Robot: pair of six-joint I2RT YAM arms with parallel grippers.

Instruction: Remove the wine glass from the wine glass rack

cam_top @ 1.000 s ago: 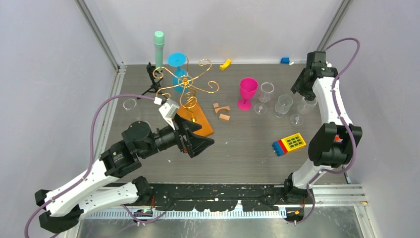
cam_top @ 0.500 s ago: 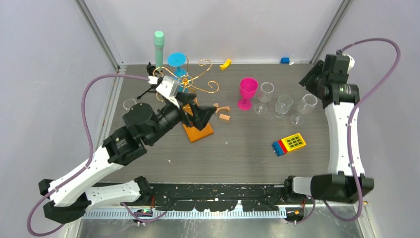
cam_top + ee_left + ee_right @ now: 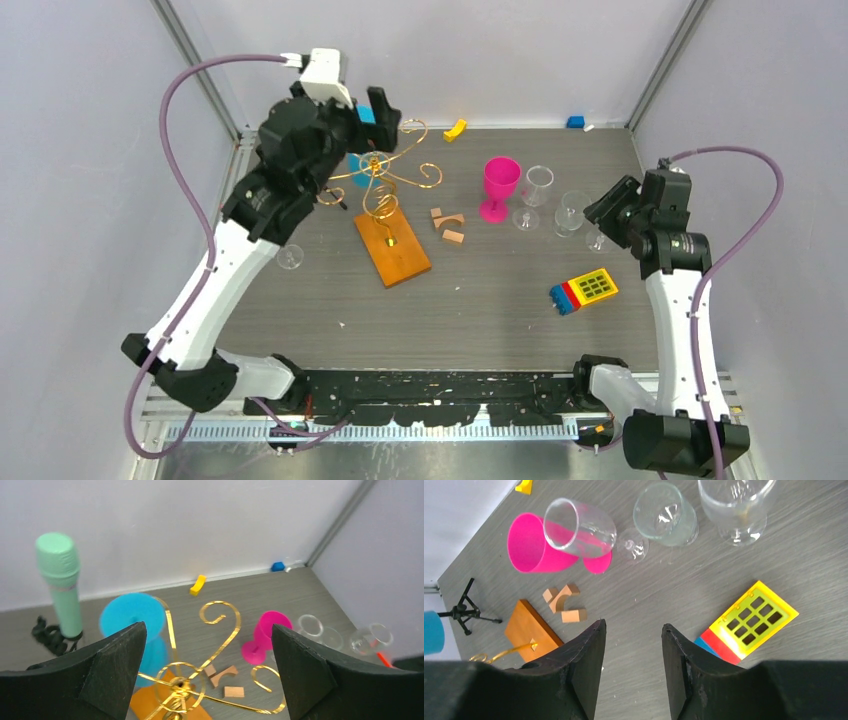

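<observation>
Left wrist view shows the approach step: the left claw [image 3: 208,628], wide open and empty, hovers above the wine glass rack [image 3: 177,683], where the blue wine glass [image 3: 131,616] hangs inverted; next, it should descend to straddle the stem.

Inside a robotics laboratory test cell: 2 white-and-black robot arms, the left arm [image 3: 215,275] and the right arm [image 3: 678,330], are bolted to a black rail [image 3: 450,385] at the near edge of a grey wood-grain counter [image 3: 500,320]. Plain pale walls [image 3: 520,60] and aluminium frame posts [image 3: 200,66] box it in. A wine glass rack [image 3: 395,250], a pink plastic goblet [image 3: 499,185] and a bright toy block [image 3: 583,291] lie scattered like test props.
</observation>
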